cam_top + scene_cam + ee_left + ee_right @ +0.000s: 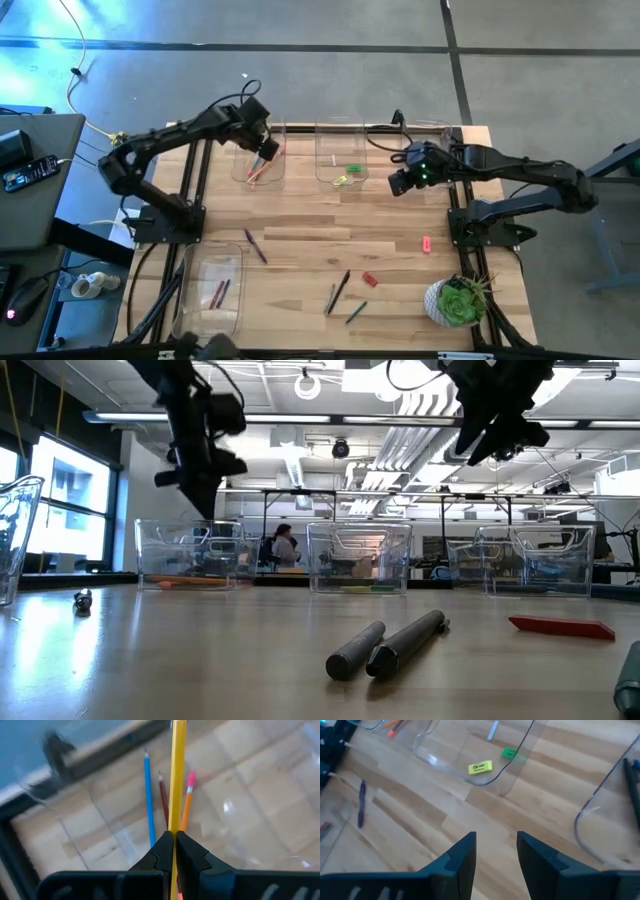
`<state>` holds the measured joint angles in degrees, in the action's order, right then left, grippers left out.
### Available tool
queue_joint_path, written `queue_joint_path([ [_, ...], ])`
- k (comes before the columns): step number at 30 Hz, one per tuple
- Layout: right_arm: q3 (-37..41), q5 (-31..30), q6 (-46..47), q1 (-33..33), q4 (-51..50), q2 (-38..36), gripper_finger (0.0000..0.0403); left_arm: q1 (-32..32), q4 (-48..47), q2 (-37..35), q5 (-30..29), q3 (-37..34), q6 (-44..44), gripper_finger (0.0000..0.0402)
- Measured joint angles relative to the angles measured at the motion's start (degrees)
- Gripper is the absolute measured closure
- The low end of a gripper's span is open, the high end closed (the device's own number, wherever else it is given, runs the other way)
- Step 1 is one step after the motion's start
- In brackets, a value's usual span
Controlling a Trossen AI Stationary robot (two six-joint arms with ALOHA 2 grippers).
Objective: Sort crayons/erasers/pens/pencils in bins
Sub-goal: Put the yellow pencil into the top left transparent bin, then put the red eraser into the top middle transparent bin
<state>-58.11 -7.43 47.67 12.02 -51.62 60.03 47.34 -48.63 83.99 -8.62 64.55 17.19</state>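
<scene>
Yellow pencil [178, 775] pinched in left tool [173, 851].

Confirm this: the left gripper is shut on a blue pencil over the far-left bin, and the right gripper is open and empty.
One error: the left gripper is shut on a yellow pencil, as the left wrist view shows; the blue pencil lies in the bin below. The right gripper is indeed open and empty.

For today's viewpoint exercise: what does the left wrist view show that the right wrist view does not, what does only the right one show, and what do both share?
Only the left wrist view shows the left gripper shut on a yellow pencil, above a blue pencil and an orange pencil in a bin. Only the right wrist view shows the open right gripper, a yellow eraser, a green eraser and a purple pen. Both show clear bins on the wooden table.
</scene>
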Motion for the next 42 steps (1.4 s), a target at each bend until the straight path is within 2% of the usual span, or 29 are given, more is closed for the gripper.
queue_joint_path([
  [4, 0.0, -0.2, 3.5, -3.9, 0.3, 0.6, 0.0269, 2.7, -0.1, 4.1, 5.4, 0.0, -3.9, 0.04],
  [16, 0.0, -0.1, 14.4, -17.2, 4.0, 13.0, 0.0269, 4.4, 0.5, 10.5, 6.7, 0.0, -10.1, 0.039],
  [24, 0.0, 0.4, 25.7, -26.4, 6.9, 19.7, 0.0269, 4.5, 0.8, 11.4, 7.0, 0.0, -13.7, 0.034],
  [31, -0.2, -0.6, 33.5, -31.3, 11.6, 20.8, 0.0269, 4.5, -1.3, 11.4, 7.0, 1.0, -15.5, 0.0287],
  [37, -6.7, -4.8, 32.8, -33.3, 6.9, 22.1, 0.0269, 4.4, -6.8, 11.4, 7.0, 7.2, -19.4, 0.0273],
  [42, -13.0, -3.6, 30.9, -33.5, -2.5, 26.3, 0.0269, 3.9, -12.8, 11.4, 7.3, 13.6, -22.3, 0.0273],
])
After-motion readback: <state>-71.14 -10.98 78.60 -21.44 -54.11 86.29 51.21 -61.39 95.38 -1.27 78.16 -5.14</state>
